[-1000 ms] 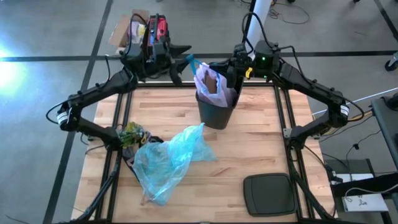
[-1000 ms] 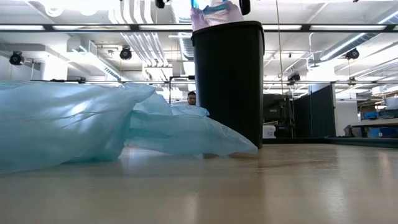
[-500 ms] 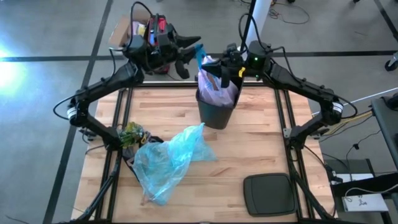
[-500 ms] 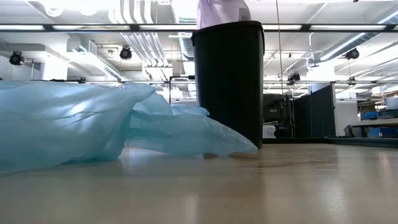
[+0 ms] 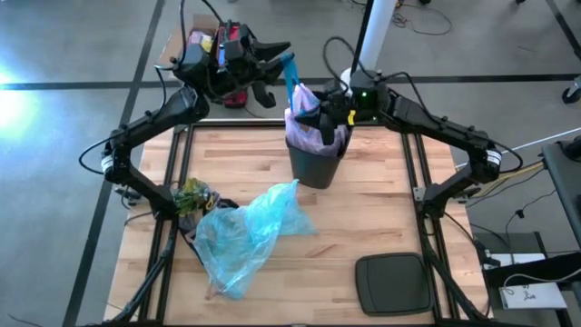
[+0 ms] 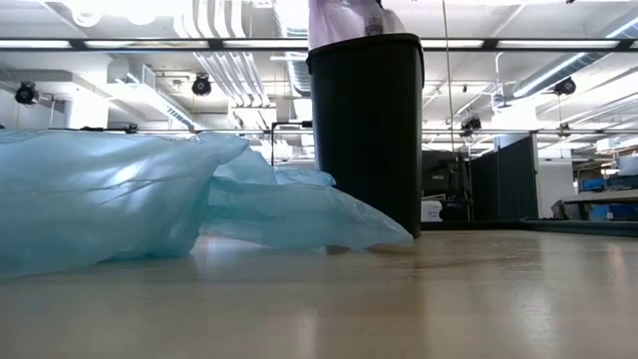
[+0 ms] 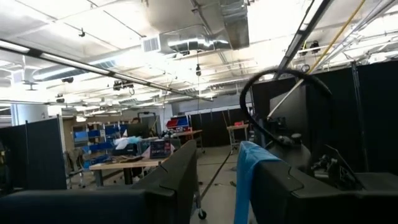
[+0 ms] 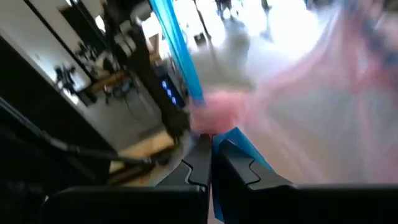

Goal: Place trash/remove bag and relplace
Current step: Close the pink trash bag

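The black bin (image 5: 315, 165) stands on the table's far middle, and the pale pink bag (image 5: 309, 129) sits in it with its gathered top (image 6: 344, 18) risen above the rim. One blue drawstring (image 5: 291, 77) runs from the bag up to my left gripper (image 5: 283, 56), which is raised beyond the bin's far left with its fingers apart. My right gripper (image 5: 314, 116) is over the bin's top, shut on the bag. The bag's gathered film hides the trash. My left gripper has the blue drawstring (image 7: 246, 177) draped over and along the inner side of one finger (image 7: 283, 186), with a clear gap to the other finger. It is hooked, not pinched. The string runs taut down to the bag. My right gripper pinches the bag's top edge (image 8: 214, 118) between its two shut fingers, where the pink film meets a blue drawstring (image 8: 245, 144). It comes roughly level from the table's right. The bag's body stays in the bin.
A light blue plastic bag (image 5: 247, 234) lies spread on the near left of the table, with a small colourful heap (image 5: 192, 196) at its far end. A dark bin lid (image 5: 392, 282) lies near right. An open box of items (image 5: 195, 41) stands beyond the far edge.
My left gripper has gone up and toward the far edge, drawing the blue drawstring up and taut. My right gripper has gone toward the near edge, over the bin, and sunk a little. The bag's top has been gathered and pulled higher above the bin's rim.
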You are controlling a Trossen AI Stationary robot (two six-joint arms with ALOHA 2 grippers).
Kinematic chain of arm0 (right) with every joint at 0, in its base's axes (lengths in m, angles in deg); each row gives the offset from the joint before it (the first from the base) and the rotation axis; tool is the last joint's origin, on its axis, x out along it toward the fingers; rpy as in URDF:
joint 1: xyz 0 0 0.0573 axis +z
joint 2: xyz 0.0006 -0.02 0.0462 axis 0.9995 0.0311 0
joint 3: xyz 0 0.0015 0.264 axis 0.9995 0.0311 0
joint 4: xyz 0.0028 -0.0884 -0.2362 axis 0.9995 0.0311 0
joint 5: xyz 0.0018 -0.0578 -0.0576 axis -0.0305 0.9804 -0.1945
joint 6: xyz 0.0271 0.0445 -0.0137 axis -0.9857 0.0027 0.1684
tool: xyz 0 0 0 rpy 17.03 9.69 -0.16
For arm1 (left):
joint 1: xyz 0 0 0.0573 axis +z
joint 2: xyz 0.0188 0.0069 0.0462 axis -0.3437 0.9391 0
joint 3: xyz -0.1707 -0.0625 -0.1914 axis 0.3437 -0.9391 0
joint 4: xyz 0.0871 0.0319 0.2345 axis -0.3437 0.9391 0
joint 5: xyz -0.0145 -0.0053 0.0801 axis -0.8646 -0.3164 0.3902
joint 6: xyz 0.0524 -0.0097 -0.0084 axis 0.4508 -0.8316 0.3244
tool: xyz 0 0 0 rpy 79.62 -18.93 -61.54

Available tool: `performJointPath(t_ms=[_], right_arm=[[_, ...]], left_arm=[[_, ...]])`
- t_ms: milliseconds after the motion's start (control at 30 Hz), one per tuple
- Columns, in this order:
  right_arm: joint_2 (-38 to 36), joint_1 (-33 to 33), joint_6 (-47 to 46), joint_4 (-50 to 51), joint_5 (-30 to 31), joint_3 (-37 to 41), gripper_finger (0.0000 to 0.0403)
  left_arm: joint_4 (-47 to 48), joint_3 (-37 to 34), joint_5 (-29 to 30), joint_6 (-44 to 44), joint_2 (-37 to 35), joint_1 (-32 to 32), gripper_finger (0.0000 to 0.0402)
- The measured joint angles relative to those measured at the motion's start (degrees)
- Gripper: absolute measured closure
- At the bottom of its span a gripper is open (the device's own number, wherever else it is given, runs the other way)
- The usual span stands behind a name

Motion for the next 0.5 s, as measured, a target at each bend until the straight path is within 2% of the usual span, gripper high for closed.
performJointPath(t_ms=[167,233,500], right_arm=[[-0.50,0.10,0.69,0.02,0.38,0.02,0.0403],[-1.66,0.06,1.44,-0.02,2.52,-0.39,0.0403],[-4.22,-0.11,7.47,-0.27,19.99,-2.08,0.0403]], left_arm=[[-0.15,0.02,0.31,-0.17,-0.20,0.00,0.0290],[-0.08,0.02,0.39,-0.18,-0.22,-0.03,0.0292],[-2.21,0.02,0.15,-5.14,-0.24,-0.31,0.0301]])
